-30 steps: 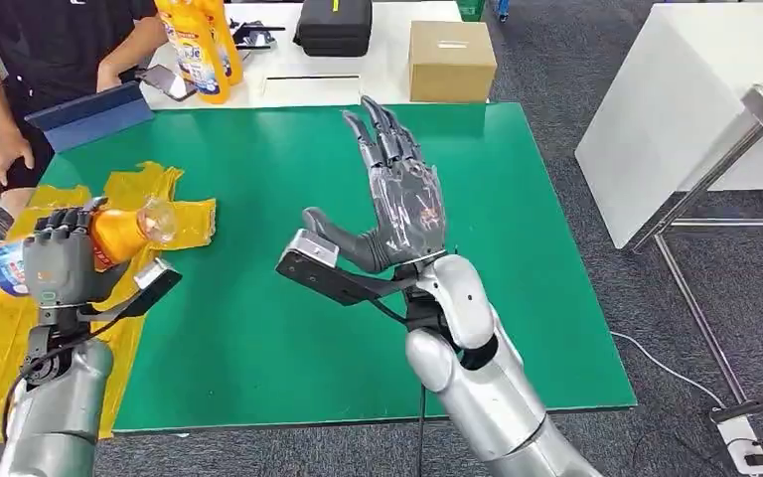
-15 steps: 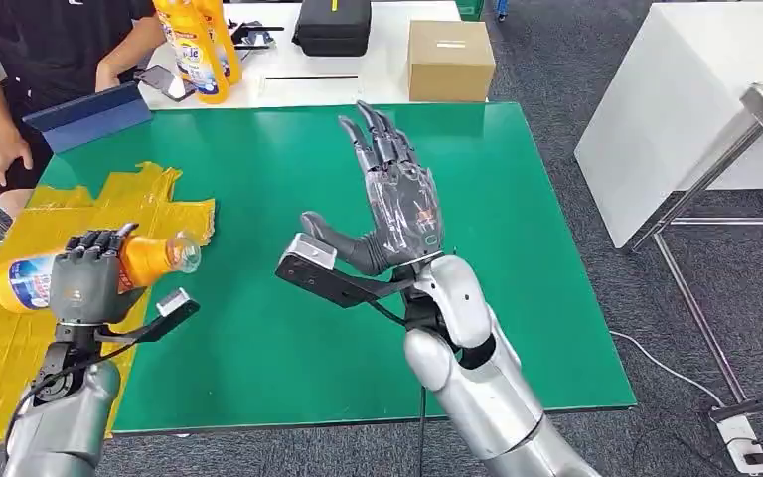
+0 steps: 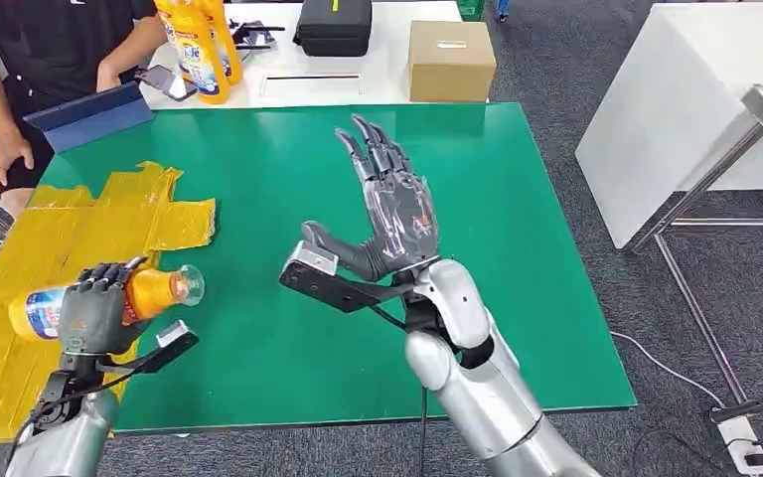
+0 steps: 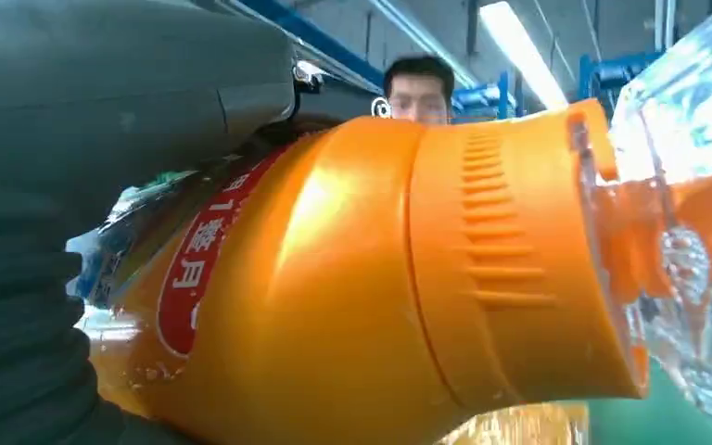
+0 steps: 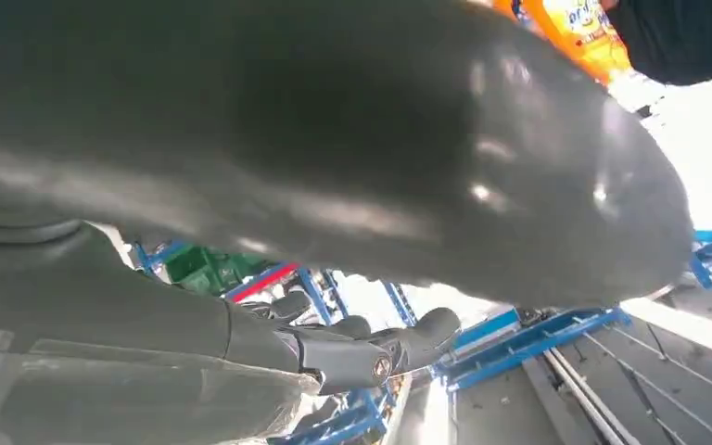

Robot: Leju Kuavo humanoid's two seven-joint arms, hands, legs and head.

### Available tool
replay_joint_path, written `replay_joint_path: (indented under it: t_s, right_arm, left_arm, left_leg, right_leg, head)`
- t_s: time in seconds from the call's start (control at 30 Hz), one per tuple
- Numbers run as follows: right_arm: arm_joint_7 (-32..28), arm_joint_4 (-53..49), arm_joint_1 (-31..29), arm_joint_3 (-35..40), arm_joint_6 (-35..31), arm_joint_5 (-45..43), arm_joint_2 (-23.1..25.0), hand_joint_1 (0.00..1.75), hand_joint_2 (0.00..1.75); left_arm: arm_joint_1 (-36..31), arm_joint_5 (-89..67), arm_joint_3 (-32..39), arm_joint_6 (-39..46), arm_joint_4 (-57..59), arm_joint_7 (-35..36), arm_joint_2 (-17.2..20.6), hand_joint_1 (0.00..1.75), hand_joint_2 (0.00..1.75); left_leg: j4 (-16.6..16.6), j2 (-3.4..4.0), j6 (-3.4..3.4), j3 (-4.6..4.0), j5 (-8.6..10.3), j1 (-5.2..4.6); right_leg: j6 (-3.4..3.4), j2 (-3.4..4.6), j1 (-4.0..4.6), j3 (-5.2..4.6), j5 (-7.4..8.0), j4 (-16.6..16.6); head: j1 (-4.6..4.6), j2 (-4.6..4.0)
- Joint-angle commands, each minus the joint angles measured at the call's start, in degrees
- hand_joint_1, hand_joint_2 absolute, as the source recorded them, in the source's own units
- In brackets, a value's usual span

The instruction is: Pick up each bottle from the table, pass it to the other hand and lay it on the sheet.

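Note:
An orange bottle (image 3: 154,291) with a clear cap and a blue-and-white label lies sideways in my left hand (image 3: 94,316), which grips it around the middle over the near right edge of the yellow sheet (image 3: 79,229). The left wrist view shows the bottle (image 4: 352,297) close up, orange body and clear cap, with my dark fingers (image 4: 19,362) around it. My right hand (image 3: 392,204) is raised over the middle of the green table (image 3: 517,199), fingers spread and pointing up, holding nothing. In the right wrist view the thumb (image 5: 334,139) looms large, with fingers (image 5: 371,348) beyond.
Two more orange bottles (image 3: 199,45) stand on the white table at the back, beside a black case (image 3: 336,25) and a cardboard box (image 3: 451,62). A person in black (image 3: 30,50) sits at the far left by a blue folder (image 3: 89,114). A white table (image 3: 686,109) stands right.
My left hand has carried the bottle down and toward me, lowering it over the sheet's near right edge. The right hand has drifted slightly left, still spread.

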Motion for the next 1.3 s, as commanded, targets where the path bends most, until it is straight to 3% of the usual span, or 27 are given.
replay_joint_path:
  t_s: [0.03, 0.1, 0.13, 0.2, 0.47, 0.63, 0.77, 0.83, 0.93, 1.0, 1.17, 1.3]
  right_arm:
    - [0.2, 2.2, 0.3, 1.3, -0.7, 0.0, -1.8, 0.00, 0.00]
    - [0.2, 2.5, 0.1, 1.3, -0.4, 0.1, -1.6, 0.00, 0.00]
    - [0.2, 3.0, -0.2, 1.5, -0.5, 0.1, -1.5, 0.00, 0.00]
    - [0.2, 3.5, -0.4, 1.6, -0.3, 0.1, -1.3, 0.00, 0.00]
    - [-0.1, 4.7, -1.3, 1.9, 0.1, -0.5, -1.1, 0.00, 0.00]
    - [-0.2, 4.2, -0.6, 1.6, 0.0, -0.7, -0.9, 0.00, 0.00]
    - [-0.2, 3.2, 0.1, 1.1, -0.1, -0.6, -1.1, 0.00, 0.00]
    - [-0.2, 2.8, 0.5, 0.7, -0.2, -0.6, -1.4, 0.00, 0.00]
    - [-0.8, 3.5, 0.2, 0.0, 0.2, -1.6, -1.5, 0.00, 0.00]
    - [-1.1, 5.0, -0.9, -0.3, 1.0, -3.1, -1.2, 0.00, 0.00]
    - [-1.3, 7.3, -2.6, -0.3, 1.2, -3.8, -0.7, 0.00, 0.00]
    - [-5.3, 13.4, -4.5, 0.4, -2.6, -6.7, 0.8, 0.00, 0.00]
  left_arm:
    - [-0.9, -0.6, 4.8, 0.2, 7.9, -1.2, -1.1, 1.75, 1.75]
    - [-1.0, -1.0, 5.4, 0.2, 8.4, -1.2, -1.4, 1.75, 1.75]
    - [-1.3, -1.6, 5.6, 0.2, 9.8, -0.8, -1.3, 0.00, 0.00]
    - [-1.8, -2.7, 5.0, 0.2, 12.2, 0.1, -0.8, 0.00, 0.00]
    - [-0.2, -2.2, 5.2, 0.2, 10.0, -0.3, -0.4, 0.00, 0.00]
    - [1.0, -0.4, 5.3, 0.2, 8.3, -2.1, -0.2, 0.00, 0.00]
    - [0.9, 9.6, 5.8, 0.2, 8.0, -7.3, -1.6, 0.00, 0.00]
    - [3.1, 27.2, 4.7, -7.1, 1.3, -12.5, -2.0, 0.00, 0.00]
    - [8.6, 43.6, 3.3, -17.8, -16.5, -10.0, -2.5, 0.00, 0.00]
    - [8.6, 54.4, 2.6, -27.3, -22.3, -7.2, -2.5, 0.00, 0.00]
    - [6.7, 56.3, 1.1, -28.7, -23.5, -4.0, -1.2, 0.00, 0.00]
    - [4.2, 69.3, -1.8, -38.4, -24.7, -5.1, -2.2, 0.00, 0.00]
  left_leg:
    - [-0.1, 0.01, -0.07, 0.36, -0.13, -0.02]
    - [0.0, -0.02, -0.12, 0.58, -0.24, -0.03]
    - [0.0, -0.05, -0.13, 0.61, -0.24, -0.05]
    - [-0.1, 0.00, -0.07, 0.22, -0.08, -0.03]
    - [-0.1, 0.05, -0.09, 0.28, -0.11, -0.04]
    - [0.0, 0.10, -0.13, 0.45, -0.21, -0.02]
    - [0.0, -0.01, -0.13, 0.42, -0.19, 0.00]
    - [0.0, -0.03, -0.09, 0.22, -0.09, -0.01]
    - [0.0, 0.04, -0.12, 0.37, -0.24, 0.02]
    - [0.1, 0.07, -0.12, 0.27, -0.23, 0.06]
    - [0.1, -0.13, -0.14, 0.16, -0.13, 0.06]
    - [0.0, -0.10, -0.15, 0.26, -0.15, 0.04]
  right_leg:
    - [-0.03, -0.04, -0.01, 0.36, -0.12, -0.1]
    - [-0.06, -0.10, -0.02, 0.59, -0.24, -0.1]
    - [-0.06, -0.14, -0.03, 0.63, -0.26, -0.1]
    - [-0.04, -0.04, -0.02, 0.21, -0.08, -0.1]
    - [-0.05, 0.02, -0.04, 0.25, -0.09, 0.0]
    - [-0.07, 0.05, -0.02, 0.44, -0.17, 0.0]
    - [-0.07, -0.06, 0.00, 0.45, -0.18, -0.1]
    - [-0.04, -0.06, -0.01, 0.24, -0.09, -0.1]
    - [-0.06, -0.02, 0.02, 0.39, -0.20, 0.0]
    - [-0.06, 0.01, 0.05, 0.29, -0.17, 0.0]
    - [-0.08, -0.15, 0.04, 0.17, -0.13, 0.0]
    - [-0.08, -0.08, 0.02, 0.30, -0.13, 0.0]
  head:
    - [0.02, 0.00]
    - [0.02, 0.00]
    - [0.02, 0.00]
    - [0.02, 0.00]
    - [0.02, 0.00]
    - [0.02, 0.00]
    - [0.02, 0.00]
    - [0.02, 0.00]
    - [0.02, 0.00]
    - [0.02, 0.00]
    - [0.02, 0.00]
    - [0.02, 0.00]
